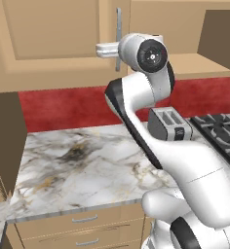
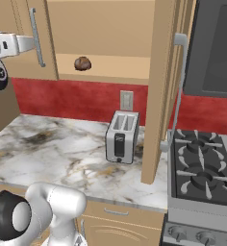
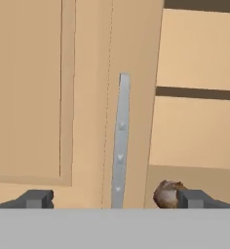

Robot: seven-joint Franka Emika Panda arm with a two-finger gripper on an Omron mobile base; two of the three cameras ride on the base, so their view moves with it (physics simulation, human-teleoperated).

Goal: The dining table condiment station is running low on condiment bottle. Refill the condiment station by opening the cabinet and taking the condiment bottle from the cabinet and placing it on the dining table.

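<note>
The cabinet [image 1: 53, 44] is a light tan wall unit. Its left door [image 2: 24, 57] is shut, with a long vertical silver handle [image 2: 36, 36] near its right edge. The right door [image 2: 159, 91] stands swung out, edge-on to the right base view. My gripper [image 3: 116, 200] is open and faces the left door, short of it, with that handle [image 3: 120, 141] centred between the two fingertips. In the base views the gripper [image 1: 99, 50] [image 2: 34, 44] hangs at handle height. The condiment bottle and the dining table are out of view.
A small brown roundish object [image 2: 82, 63] lies on the open cabinet's lower shelf [image 2: 106, 72]. A silver toaster [image 2: 121, 137] stands on the marble counter [image 1: 78, 160] below. A black stove [image 2: 202, 168] sits to the right, with drawers [image 1: 85, 223] under the counter.
</note>
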